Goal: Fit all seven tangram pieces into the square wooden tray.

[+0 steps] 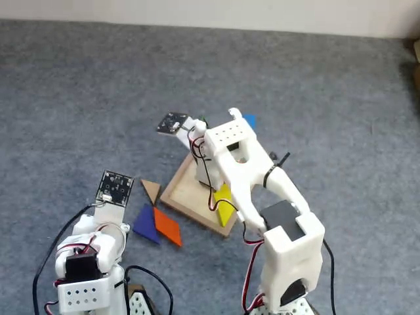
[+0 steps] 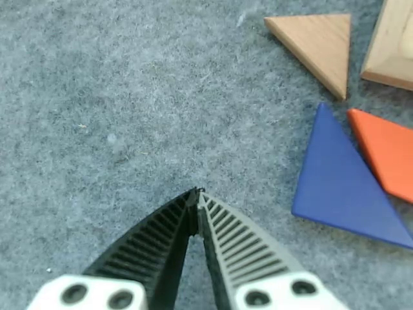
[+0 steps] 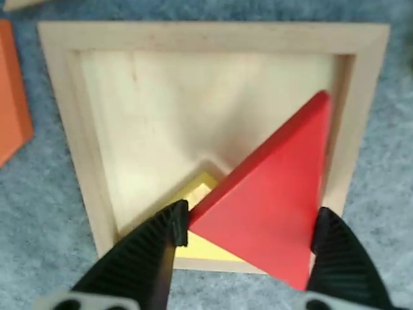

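Red triangle [image 3: 271, 200] released by right tool [image 3: 250, 223]

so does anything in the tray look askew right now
Yes: the red triangular wooden piece, just released by the right tool, is not flat in the square wooden tray. It looks tilted, overlaps the yellow wooden piece and hides part of one rim, so it is not seated.

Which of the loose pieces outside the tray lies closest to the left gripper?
The dark blue triangle; it lies nearest the left gripper, with the orange piece just beyond it and the tan triangle farther off.
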`<state>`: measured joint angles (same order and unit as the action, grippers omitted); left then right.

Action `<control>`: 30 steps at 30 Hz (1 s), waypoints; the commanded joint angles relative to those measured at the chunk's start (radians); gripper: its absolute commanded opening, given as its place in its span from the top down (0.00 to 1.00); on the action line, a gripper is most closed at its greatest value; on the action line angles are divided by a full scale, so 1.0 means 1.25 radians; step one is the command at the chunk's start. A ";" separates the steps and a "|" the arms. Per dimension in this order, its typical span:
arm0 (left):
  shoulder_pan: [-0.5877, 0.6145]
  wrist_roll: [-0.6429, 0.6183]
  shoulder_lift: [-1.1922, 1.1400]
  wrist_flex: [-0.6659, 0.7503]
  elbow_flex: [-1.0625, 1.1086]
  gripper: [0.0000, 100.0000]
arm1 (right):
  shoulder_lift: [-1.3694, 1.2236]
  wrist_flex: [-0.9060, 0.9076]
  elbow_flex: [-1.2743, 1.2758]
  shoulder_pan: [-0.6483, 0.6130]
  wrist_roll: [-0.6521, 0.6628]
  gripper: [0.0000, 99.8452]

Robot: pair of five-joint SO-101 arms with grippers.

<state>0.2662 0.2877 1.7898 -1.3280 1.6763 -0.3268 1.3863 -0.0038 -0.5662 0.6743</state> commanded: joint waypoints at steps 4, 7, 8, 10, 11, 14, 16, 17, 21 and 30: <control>0.013 0.007 0.024 -0.007 0.017 1.00 | 0.057 0.008 -0.009 -0.001 0.001 0.64; 0.013 0.007 0.024 -0.007 0.017 1.00 | 0.057 0.008 -0.010 -0.001 0.001 0.64; 0.013 0.007 0.024 -0.007 0.017 1.00 | 0.060 0.008 -0.010 -0.001 0.001 0.64; 0.013 0.007 0.024 -0.007 0.017 1.00 | 0.063 0.009 -0.010 0.003 0.001 0.65; 0.013 0.007 0.024 -0.007 0.017 1.00 | 0.063 0.009 -0.010 0.006 0.001 0.66; 0.013 0.007 0.024 -0.007 0.017 1.00 | 0.057 0.008 -0.034 0.017 0.000 0.77; 0.013 0.007 0.024 -0.007 0.017 1.00 | 0.057 0.008 -0.052 0.023 0.000 0.86; 0.013 0.007 0.024 -0.007 0.017 1.00 | 0.057 0.008 -0.058 0.025 0.000 0.89; 0.013 0.007 0.024 -0.007 0.017 1.00 | 0.062 0.008 -0.067 0.031 0.000 0.92; 0.013 0.007 0.024 -0.007 0.017 1.00 | 0.057 -0.175 -0.175 0.074 -0.233 0.91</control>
<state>0.2662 0.2877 1.7898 -1.3280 1.6763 -0.3268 1.2405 -0.1465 -0.4879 0.4473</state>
